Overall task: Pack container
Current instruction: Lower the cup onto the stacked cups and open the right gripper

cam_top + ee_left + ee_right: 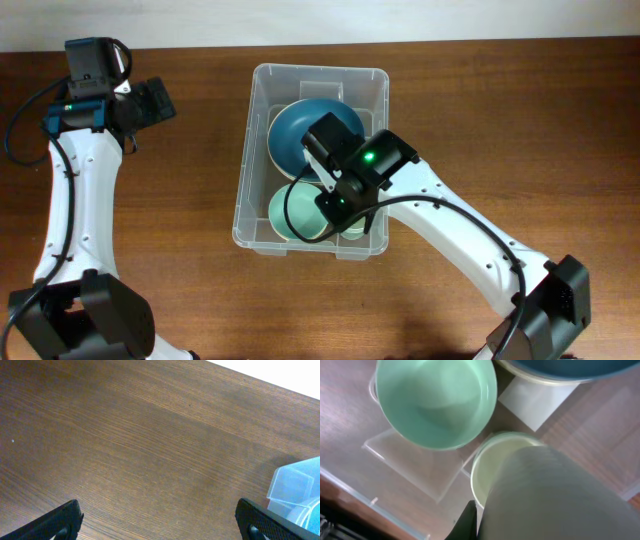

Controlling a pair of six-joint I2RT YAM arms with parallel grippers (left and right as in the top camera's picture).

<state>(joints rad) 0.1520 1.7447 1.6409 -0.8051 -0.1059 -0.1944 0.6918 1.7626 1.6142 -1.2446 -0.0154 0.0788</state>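
The right end effector [340,210] is hanging inside the container [320,82], which is sitting mid-tabletop [500,100]. It is hovering over a pale cup [490,460] beside the green bowl [435,400] and blue bowl [295,135]; whether it is gripping anything cannot be told. The left end effector [160,522] is waiting open, well apart. This looks like a placing step, so the next move is probably letting go and lifting straight clear.

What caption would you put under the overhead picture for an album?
Right arm reaches into the clear container holding a blue bowl and a mint-green bowl; left arm hangs over the table.
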